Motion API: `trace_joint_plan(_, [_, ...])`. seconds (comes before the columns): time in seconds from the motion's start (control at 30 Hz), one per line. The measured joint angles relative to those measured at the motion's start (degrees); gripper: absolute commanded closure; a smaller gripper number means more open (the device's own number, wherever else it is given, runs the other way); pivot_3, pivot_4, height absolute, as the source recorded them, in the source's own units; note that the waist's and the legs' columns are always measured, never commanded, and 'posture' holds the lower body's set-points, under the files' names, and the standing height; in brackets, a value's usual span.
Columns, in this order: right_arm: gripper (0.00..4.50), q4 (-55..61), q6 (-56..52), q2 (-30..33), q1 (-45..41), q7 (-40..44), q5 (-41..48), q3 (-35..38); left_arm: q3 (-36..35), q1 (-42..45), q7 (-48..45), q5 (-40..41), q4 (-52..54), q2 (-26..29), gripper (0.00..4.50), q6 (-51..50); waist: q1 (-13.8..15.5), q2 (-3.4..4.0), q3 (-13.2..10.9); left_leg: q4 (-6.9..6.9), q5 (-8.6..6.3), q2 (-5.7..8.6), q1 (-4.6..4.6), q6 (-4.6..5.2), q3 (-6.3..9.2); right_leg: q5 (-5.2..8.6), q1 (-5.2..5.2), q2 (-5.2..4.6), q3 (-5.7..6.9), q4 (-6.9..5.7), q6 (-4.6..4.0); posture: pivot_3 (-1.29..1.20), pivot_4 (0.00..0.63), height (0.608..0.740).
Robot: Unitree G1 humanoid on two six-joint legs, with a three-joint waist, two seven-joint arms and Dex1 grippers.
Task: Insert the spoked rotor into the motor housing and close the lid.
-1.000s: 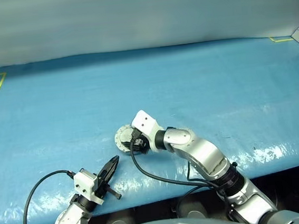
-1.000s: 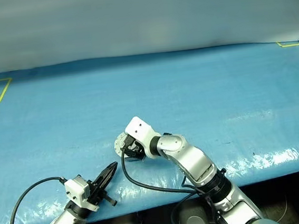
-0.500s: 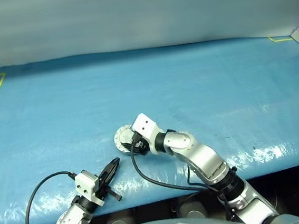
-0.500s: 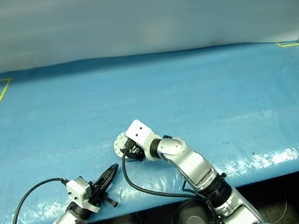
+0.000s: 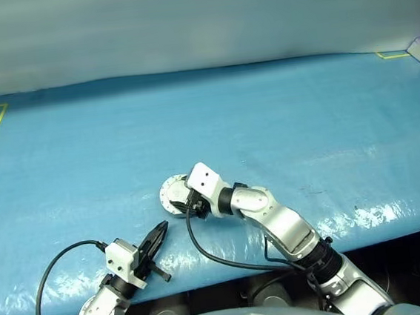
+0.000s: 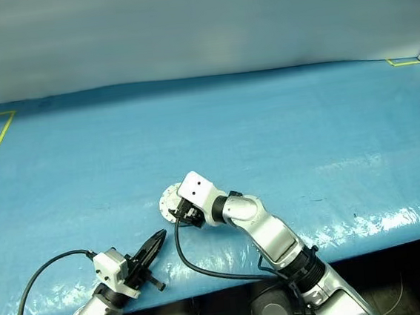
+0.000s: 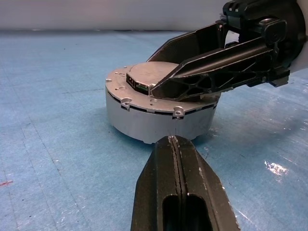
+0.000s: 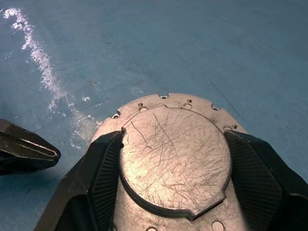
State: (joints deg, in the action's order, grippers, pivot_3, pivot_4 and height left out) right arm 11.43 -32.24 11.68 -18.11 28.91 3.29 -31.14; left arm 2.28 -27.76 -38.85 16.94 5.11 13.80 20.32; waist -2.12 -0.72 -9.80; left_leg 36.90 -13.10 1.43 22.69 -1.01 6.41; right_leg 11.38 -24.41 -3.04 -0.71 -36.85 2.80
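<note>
Blue sheeting covers the desk [image 5: 303, 119]. Near edge: left gripper [image 5: 158, 234], jaws together, empty, pointing at the motor housing [image 7: 159, 113]. Beyond it, right gripper [image 8: 166, 159], jaws apart, straddles the lid [image 8: 175, 159], which lies flat on the housing. Closing appears done; contents are hidden. Next: release without dragging the housing.

The lid [image 8: 175, 154] is scratched, dull-shining grey metal on a glossy, wrinkled blue plastic sheet [image 5: 302, 111].
</note>
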Motion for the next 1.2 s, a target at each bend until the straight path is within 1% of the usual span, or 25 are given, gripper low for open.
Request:
trace_joint_plan(0.2, [1.47,-0.73,1.28,-0.51,0.44,0.72,-0.47,0.34,0.12,0.27,0.08,0.0,0.06,0.29,4.5,-0.29,-0.04,0.0,0.0,-0.03,0.0,0.01,-0.01,0.0,-0.02,0.0,0.0,0.02,0.0,0.0,0.0,0.0,0.15,0.74])
trace_joint_plan(0.33, [1.47,-0.71,0.17,-0.88,0.43,0.89,-0.55,0.6,-0.21,0.12,1.62,2.64,2.41,0.29,4.5,-4.92,-0.04,0.0,0.0,-0.02,0.0,-0.04,-0.03,0.0,-0.01,0.0,0.0,0.01,0.01,-0.02,0.0,0.0,0.15,0.74])
trace_joint_plan(0.47, [1.47,-0.5,-0.51,-0.93,0.37,0.97,-0.66,0.72,-4.28,1.62,7.61,8.26,8.74,0.47,4.5,-14.75,-0.01,-0.01,0.0,0.0,0.0,-0.05,-0.05,0.0,0.04,0.0,0.02,0.01,0.04,-0.04,0.0,0.0,0.15,0.74])
trace_joint_plan(0.53, [1.47,-0.45,-0.69,-0.93,0.36,0.99,-0.67,0.74,-6.98,3.55,11.25,11.1,12.09,1.61,4.5,-20.17,0.0,-0.01,0.01,0.0,0.0,-0.01,-0.08,0.0,0.05,0.0,0.06,0.03,0.06,-0.04,0.0,0.0,0.15,0.74])
trace_joint_plan(0.63, [1.47,-0.4,-0.8,-0.87,0.37,1.01,-0.69,0.75,-11.81,8.02,16.51,18.05,16.74,5.5,4.5,-31.75,-0.04,-0.02,0.02,0.01,0.0,0.02,-0.08,-0.01,0.07,-0.01,0.09,0.07,0.07,-0.05,0.01,0.0,0.15,0.74])
trace_joint_plan(0.7, [1.47,-0.34,-0.84,-0.87,0.4,1.08,-0.69,0.82,-13.24,10.2,17.92,23.17,18.78,8.22,4.5,-39.05,-0.08,-0.02,0.02,0.0,0.0,0.06,-0.1,-0.01,0.05,-0.02,0.12,0.06,0.05,-0.04,0.02,0.0,0.15,0.74])
trace_joint_plan(0.73, [1.47,-0.32,-0.88,-0.87,0.37,1.09,-0.69,0.89,-13.08,11.94,18.26,25.89,19.14,10.89,4.5,-44.28,-0.09,-0.02,0.02,0.0,0.01,0.08,-0.1,-0.01,0.07,-0.02,0.14,0.07,0.06,-0.04,0.02,0.0,0.15,0.74])
trace_joint_plan(0.8, [1.47,-0.34,-0.96,-0.89,0.42,1.07,-0.72,0.91,-12.81,14.42,17.42,29.1,19.19,14.93,4.5,-51.48,-0.11,-0.03,0.02,0.02,0.01,0.1,-0.11,-0.01,0.07,-0.02,0.13,0.14,0.05,-0.04,0.02,0.0,0.15,0.74])
trace_joint_plan(0.97, [1.47,-0.25,-1.21,-0.91,0.48,1.0,-0.78,0.96,-11.77,20.69,13.23,34.72,18.31,19.07,4.5,-61.89,-0.09,-0.02,0.02,0.0,0.01,0.1,-0.13,-0.02,0.06,-0.02,0.14,0.19,0.03,-0.04,0.01,0.0,0.15,0.74])
trace_joint_plan(1.1, [1.47,-0.16,-1.6,-1.13,0.47,0.9,-0.83,0.96,-9.78,25.66,10.64,35.39,14.87,20.42,4.5,-66.88,-0.1,-0.02,0.03,-0.01,0.02,0.09,-0.14,-0.03,0.06,-0.03,0.14,0.23,0.0,-0.04,-0.01,0.0,0.15,0.74])
trace_joint_plan(1.2, [1.47,-0.09,-1.67,-1.18,0.52,0.83,-0.83,1.02,-7.31,28.35,8.89,33.96,12.4,20.59,4.5,-68.8,-0.08,-0.03,0.03,-0.02,0.02,0.09,-0.12,-0.04,0.05,-0.04,0.13,0.23,-0.02,-0.03,-0.02,0.0,0.15,0.74])
